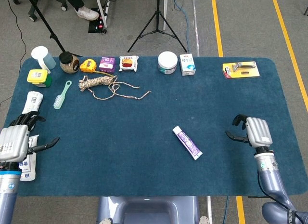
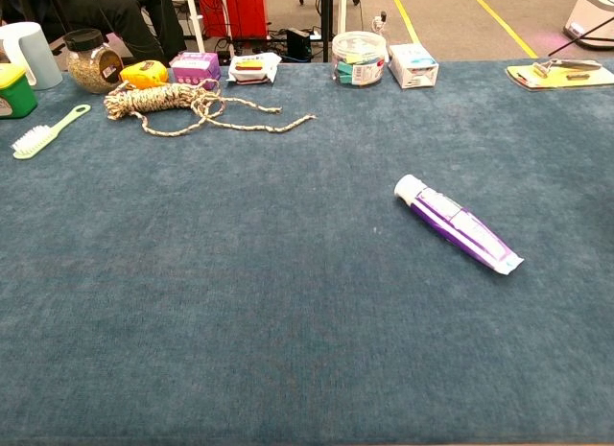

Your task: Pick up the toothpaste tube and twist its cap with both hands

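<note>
The toothpaste tube (image 1: pixel 187 142) (image 2: pixel 457 224), white and purple with a white cap at its far-left end, lies flat on the blue table mat, untouched. My right hand (image 1: pixel 253 131) hangs near the table's right front, well to the right of the tube, fingers loosely curled and holding nothing. My left hand (image 1: pixel 15 139) is at the far left edge, over a white packet, fingers apart and empty. Neither hand shows in the chest view.
Along the back stand a coiled rope (image 1: pixel 98 83), a green brush (image 1: pixel 61 95), a jar (image 1: pixel 69 62), small boxes (image 1: pixel 107 64), a round tub (image 1: pixel 167 62) and a razor pack (image 1: pixel 240 69). A white bottle (image 1: pixel 32 101) lies by my left hand.
</note>
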Motion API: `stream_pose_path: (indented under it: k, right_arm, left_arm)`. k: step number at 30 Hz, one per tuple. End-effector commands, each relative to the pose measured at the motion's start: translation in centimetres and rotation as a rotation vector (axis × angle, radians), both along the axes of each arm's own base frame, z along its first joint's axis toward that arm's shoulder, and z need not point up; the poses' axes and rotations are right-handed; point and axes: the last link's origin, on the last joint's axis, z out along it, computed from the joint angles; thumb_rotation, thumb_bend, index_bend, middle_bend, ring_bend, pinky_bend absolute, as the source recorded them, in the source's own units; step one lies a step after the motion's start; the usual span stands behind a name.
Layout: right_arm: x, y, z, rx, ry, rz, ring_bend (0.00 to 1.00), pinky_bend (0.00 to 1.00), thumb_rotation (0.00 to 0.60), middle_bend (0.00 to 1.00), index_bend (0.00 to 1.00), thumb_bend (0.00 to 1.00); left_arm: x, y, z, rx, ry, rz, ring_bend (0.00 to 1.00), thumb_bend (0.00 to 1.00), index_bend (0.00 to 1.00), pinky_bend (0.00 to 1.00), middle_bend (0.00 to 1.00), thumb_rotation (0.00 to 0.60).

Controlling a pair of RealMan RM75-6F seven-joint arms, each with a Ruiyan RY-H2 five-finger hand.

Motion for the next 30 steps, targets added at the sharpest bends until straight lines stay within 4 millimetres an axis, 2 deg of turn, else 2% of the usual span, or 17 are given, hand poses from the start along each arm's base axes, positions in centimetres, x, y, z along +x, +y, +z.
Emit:
stream_pose_path:
  k: [1, 8, 13, 25, 30]
  right_arm:
    - [-1.3, 1.2, 0.9, -0.026, 0.038, -0.042, 0.57, 0.53, 0.410, 0.50, 0.49, 0.30]
    - [-3.2, 3.8, 2.8, -0.060, 0.099, -0.109, 0.53, 0.46, 0.408, 0.47, 0.45, 0.30]
    - [-3.5, 5.4, 3.4, -0.074, 0.128, -0.115, 0.50, 0.43, 0.404, 0.45, 0.42, 0.30]
    - [-3.8, 8.8, 4.3, -0.136, 0.149, -0.118, 0.49, 0.42, 0.403, 0.44, 0.42, 0.30]
    - [-3.6, 9.5, 4.7, -0.157, 0.149, -0.110, 0.49, 0.42, 0.401, 0.44, 0.42, 0.30]
  left_arm:
    - [-1.4, -1.9, -0.1, 0.038, 0.115, -0.001, 0.19, 0.09, 0.33, 0.28, 0.24, 0.319]
    - [-2.2, -4.8, -0.3, 0.034, 0.189, -0.011, 0.19, 0.09, 0.32, 0.28, 0.24, 0.330]
    - [-2.7, -6.5, -0.8, -0.004, 0.170, 0.013, 0.19, 0.09, 0.32, 0.28, 0.24, 0.333]
    - [-3.1, -8.7, -0.4, -0.034, 0.128, 0.040, 0.19, 0.09, 0.32, 0.28, 0.24, 0.334]
    - [-3.1, -8.9, -0.2, -0.041, 0.128, 0.050, 0.19, 0.09, 0.32, 0.28, 0.24, 0.336]
